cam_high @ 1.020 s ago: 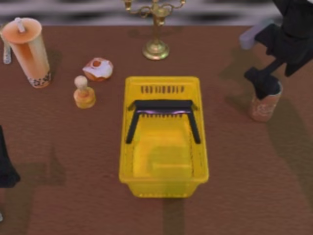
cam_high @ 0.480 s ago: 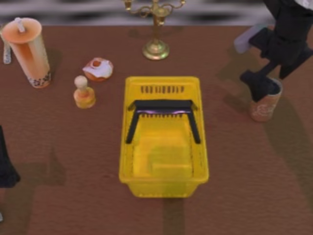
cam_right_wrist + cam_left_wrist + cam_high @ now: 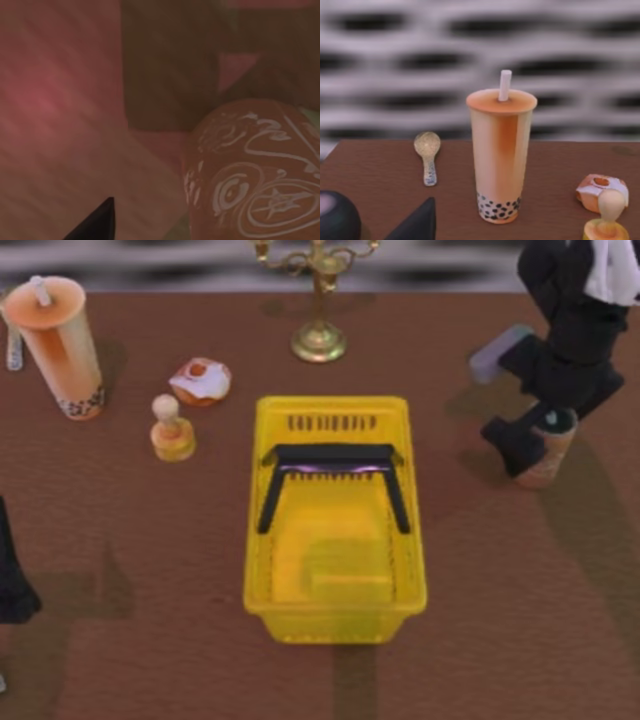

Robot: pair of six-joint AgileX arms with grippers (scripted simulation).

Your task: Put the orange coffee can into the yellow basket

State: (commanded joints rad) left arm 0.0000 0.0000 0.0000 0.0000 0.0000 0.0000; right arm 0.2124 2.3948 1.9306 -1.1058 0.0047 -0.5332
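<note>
Now the right gripper (image 3: pixel 527 440) is clamping the small orange-brown cylindrical coffee can (image 3: pixel 550 455), which still stands upright to the right of the large yellow slotted plastic basket (image 3: pixel 335 610), about where it was a second ago; the left arm is sitting parked at the table's left edge.

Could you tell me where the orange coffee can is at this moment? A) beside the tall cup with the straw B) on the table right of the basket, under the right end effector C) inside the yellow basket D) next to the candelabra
B: the orange coffee can stands on the table to the right of the yellow basket, with the right end effector at its top.
</note>
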